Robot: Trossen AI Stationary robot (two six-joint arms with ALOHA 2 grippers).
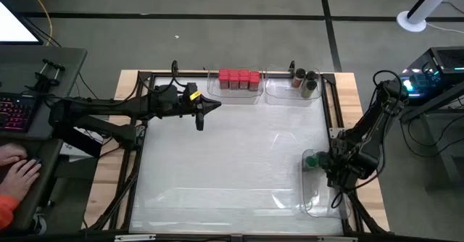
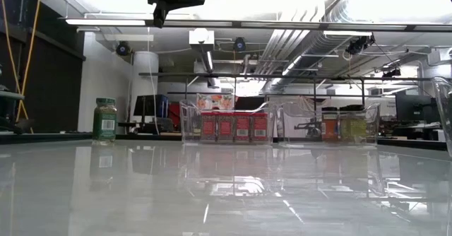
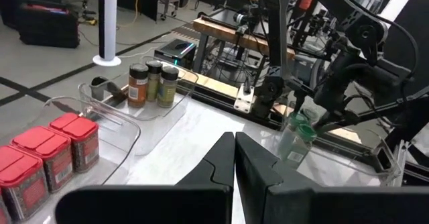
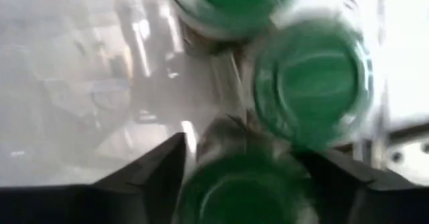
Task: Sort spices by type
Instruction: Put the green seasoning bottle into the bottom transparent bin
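Note:
Three green-capped spice jars stand in a clear bin (image 1: 319, 198) at the table's right edge. My right gripper (image 4: 244, 157) points down into it, its fingers on either side of one green cap (image 4: 244, 194); two more green caps (image 4: 310, 93) lie beyond. Red-capped jars (image 1: 239, 79) fill a clear bin at the far edge, and dark-capped jars (image 1: 306, 82) stand in the bin to its right. Another green-capped jar (image 2: 105, 119) stands on the table left of the red jars. My left gripper (image 1: 216, 106) hovers shut and empty above the table's far left. My right gripper comes from above, one finger (image 4: 164, 167) on each side of the green cap of the nearest jar, which stands in the bin. Whether the fingers touch the cap I cannot tell.
The middle of the table (image 1: 232, 162) is a glossy white sheet. Black frame rails (image 1: 138, 148) run along its left, right and far sides. A person's hand (image 1: 18, 173) rests by a keyboard left of the table.

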